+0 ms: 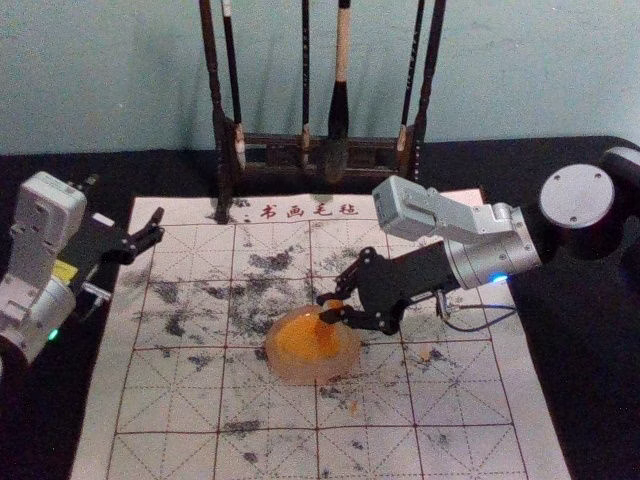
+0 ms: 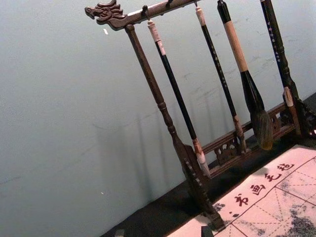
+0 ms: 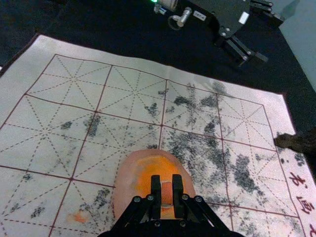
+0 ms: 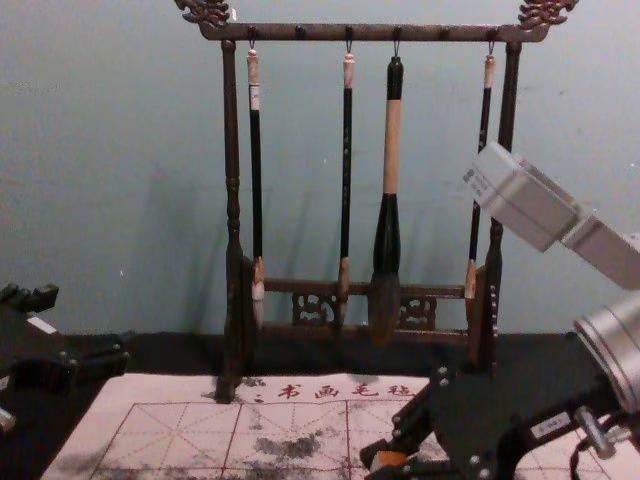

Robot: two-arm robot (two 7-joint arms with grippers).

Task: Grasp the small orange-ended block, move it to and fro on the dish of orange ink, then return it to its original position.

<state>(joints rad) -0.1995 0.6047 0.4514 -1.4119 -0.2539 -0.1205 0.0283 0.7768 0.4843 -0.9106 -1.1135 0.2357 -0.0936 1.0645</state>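
Nearest to the camera, at the lower middle of the right wrist view, is the right gripper (image 3: 166, 180), and its fingers are pinched on the small block (image 3: 167, 193). The largest thing is the mat (image 1: 180, 400), across the middle and bottom of the head view. Next comes the brush stand (image 4: 370, 33) with its hanging brushes (image 4: 392, 150), in the upper middle of the chest view. At the left edge there, the left gripper (image 4: 90, 325) waits aside with fingers apart. The dish (image 1: 310, 376) lies on the mat, at the middle of the head view, with orange ink (image 1: 300, 336) inside.

The block is held at the right part of this dish; I cannot tell whether its end touches the ink. So the grasp is done, and I judge that the moving to and fro is the step in hand. Putting it back remains.
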